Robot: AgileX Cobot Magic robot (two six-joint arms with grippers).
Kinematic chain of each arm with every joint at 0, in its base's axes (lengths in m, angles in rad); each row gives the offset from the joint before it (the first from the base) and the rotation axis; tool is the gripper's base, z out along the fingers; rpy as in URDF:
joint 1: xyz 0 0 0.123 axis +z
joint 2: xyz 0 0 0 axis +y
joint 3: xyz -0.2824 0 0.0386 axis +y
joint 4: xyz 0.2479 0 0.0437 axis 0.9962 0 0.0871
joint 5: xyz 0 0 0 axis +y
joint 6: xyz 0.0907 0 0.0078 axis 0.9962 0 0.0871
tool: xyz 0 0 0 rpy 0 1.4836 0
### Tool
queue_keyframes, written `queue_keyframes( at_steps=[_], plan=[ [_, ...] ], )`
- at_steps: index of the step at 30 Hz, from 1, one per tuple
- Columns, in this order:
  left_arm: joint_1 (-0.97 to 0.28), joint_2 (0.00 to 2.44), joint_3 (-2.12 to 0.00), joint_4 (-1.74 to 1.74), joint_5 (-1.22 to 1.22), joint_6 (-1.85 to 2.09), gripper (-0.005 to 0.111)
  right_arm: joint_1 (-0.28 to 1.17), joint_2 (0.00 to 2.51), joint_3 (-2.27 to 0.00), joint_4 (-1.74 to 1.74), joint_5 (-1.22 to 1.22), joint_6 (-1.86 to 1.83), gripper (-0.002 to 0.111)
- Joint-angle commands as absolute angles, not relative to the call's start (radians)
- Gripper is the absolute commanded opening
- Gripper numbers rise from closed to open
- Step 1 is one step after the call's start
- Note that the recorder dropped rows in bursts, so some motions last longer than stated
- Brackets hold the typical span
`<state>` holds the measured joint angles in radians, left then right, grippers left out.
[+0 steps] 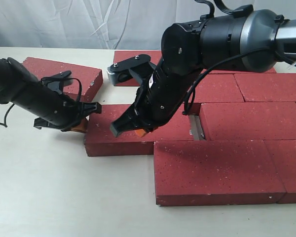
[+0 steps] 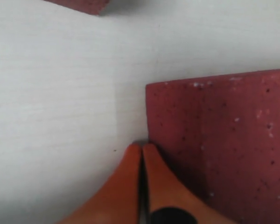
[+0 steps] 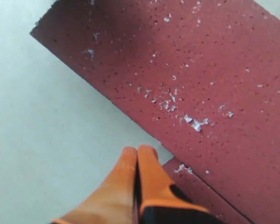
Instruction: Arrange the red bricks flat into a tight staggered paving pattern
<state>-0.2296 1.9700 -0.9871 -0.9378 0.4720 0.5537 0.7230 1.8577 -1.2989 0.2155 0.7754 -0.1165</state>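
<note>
— What does the wide view show?
— Most of the red bricks (image 1: 246,118) lie flat in staggered rows on the right. My left gripper (image 1: 87,118) sits against the left end of the middle-row brick (image 1: 138,140), and my right gripper (image 1: 128,131) hangs low over its front edge. A gap (image 1: 197,126) separates that brick from its neighbour, so I judge the end-on placement is meant to shove it shut. A loose brick (image 1: 64,74) lies well apart on the table (image 1: 49,187).

— And the left wrist view?
— My fingers (image 2: 130,172) are pressed together with nothing between them, their tips touching the middle-row brick (image 2: 214,140) partway along its left end. Closed like that, they make one stiff pusher.

— The right wrist view?
— These are pressed together and empty too. The fingertips (image 3: 147,163) sit at the step where the middle-row brick (image 3: 200,84) meets the front-row brick (image 3: 196,196). I cannot tell whether they touch either one; probably they guard the front edge so it slides straight
</note>
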Motion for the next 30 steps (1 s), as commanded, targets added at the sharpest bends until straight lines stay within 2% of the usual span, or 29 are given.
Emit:
queue_keyframes(
  at_steps=[1,15,25,30],
  plan=[
    [-0.242,1.99,-0.978,-1.037,0.546,0.633,0.0,0.721,1.848,-1.302,0.211,0.773,-0.12,-0.001],
    [-0.242,1.99,-0.978,-1.188,0.609,0.797,0.0,0.721,1.848,-1.302,0.209,0.77,-0.117,-0.001],
    [-0.19,1.99,-0.98,-0.949,0.565,0.628,0.0,0.721,1.848,-1.302,0.2,0.774,-0.117,-0.001],
    [-0.201,1.96,-1.012,-0.803,0.565,0.505,0.0,0.721,1.848,-1.302,0.186,0.774,-0.096,-0.001]
  ],
)
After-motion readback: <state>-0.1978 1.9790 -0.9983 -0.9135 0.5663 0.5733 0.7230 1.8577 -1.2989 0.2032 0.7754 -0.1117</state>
